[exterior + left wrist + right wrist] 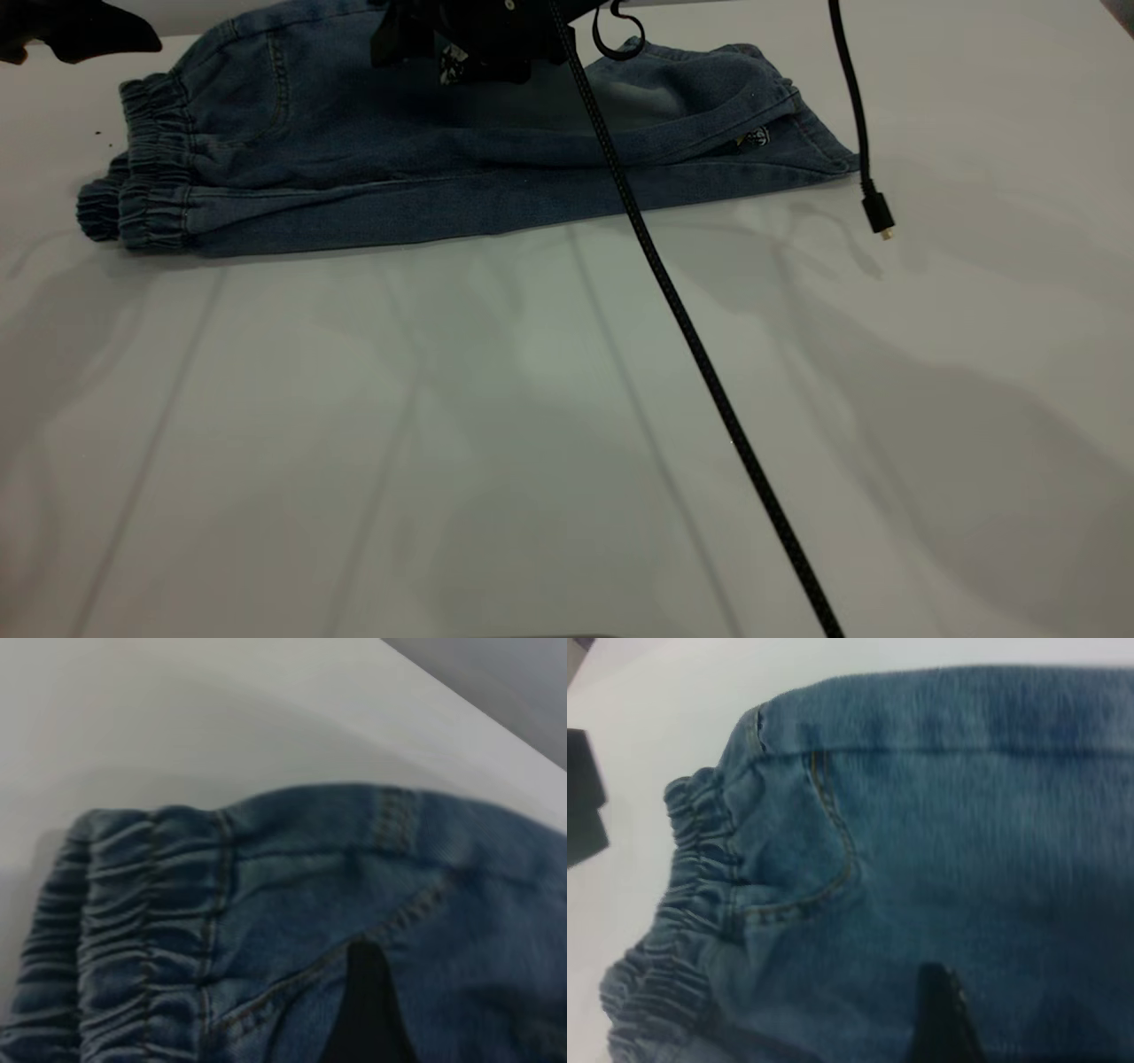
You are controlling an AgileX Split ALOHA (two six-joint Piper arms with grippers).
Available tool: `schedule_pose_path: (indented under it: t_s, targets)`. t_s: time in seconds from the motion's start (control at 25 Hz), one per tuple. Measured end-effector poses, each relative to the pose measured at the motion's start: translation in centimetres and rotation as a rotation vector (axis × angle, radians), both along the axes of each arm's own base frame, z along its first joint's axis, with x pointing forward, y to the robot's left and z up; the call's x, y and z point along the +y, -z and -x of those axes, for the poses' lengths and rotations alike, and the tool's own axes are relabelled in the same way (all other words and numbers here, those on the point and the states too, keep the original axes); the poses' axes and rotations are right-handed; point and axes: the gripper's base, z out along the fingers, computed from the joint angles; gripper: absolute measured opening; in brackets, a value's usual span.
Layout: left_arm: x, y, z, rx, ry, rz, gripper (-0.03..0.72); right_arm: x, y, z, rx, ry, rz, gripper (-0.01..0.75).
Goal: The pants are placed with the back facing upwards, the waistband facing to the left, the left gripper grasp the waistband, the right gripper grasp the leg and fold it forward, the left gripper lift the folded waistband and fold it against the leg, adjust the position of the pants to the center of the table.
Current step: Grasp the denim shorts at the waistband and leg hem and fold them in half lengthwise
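The left end effector [75, 31] is being held at the far left corner of the exterior view, just beyond the waistband [151, 168]; only a dark part of it is showing there, and in its own wrist view a single black fingertip [368, 1010] is lying over the denim beside the gathered band, so how far it is parted cannot be told, and nothing is seen gripped. The right end effector [461, 40] is being held low over the middle of the pants [425, 151]; one scuffed fingertip [943, 1014] is showing above the cloth near a pocket, and its opening cannot be told either.

The pants are lying already doubled lengthwise along the far side of the desk [549, 425], waistband to the left, hems to the right, with a scrap of the print [755, 137] peeping out between the layers. The lengthwise fold is therefore judged done, and the second fold is judged to be in hand: the waistband is to be gripped by the left end effector, lifted and carried across onto the leg [673, 97].

A wide stretch of bare desk is lying in front of the pants for the final shift to the centre. A braided cable [691, 337] is crossing that space, and a loose plug [879, 215] is dangling near the hem, which may be snagged.
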Motion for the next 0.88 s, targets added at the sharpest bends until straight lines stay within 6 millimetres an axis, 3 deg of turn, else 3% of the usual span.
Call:
schedule_pose_path:
  t_s: [0.12, 0.24, 0.44, 0.64, 0.88]
  targets:
    - [-0.2, -0.5, 0.0, -0.02, 0.07, -0.044, 0.481, 0.1, 0.2, 0.5, 0.026, -0.082, 0.007, 0.402]
    - [-0.4, -2.4, 0.3, -0.068, 0.151, -0.103, 0.481, -0.3, 0.0, 1.2, 0.093, -0.183, 0.015, 0.402]
    - [-1.0, -5.6, 1.3, -0.121, 0.283, -0.12, 0.481, -3.4, -2.5, 0.6, 0.15, -0.233, 0.046, 0.402]
    - [1.0, -4.9, 2.9, 0.05, 0.341, -0.054, 0.481, -5.9, -5.4, -0.5, 0.118, -0.209, 0.034, 0.402]
    - [3.2, -3.8, 4.6, 0.261, 0.302, -0.052, 0.496, -6.3, -6.0, -0.6, 0.115, -0.213, 0.033, 0.402]
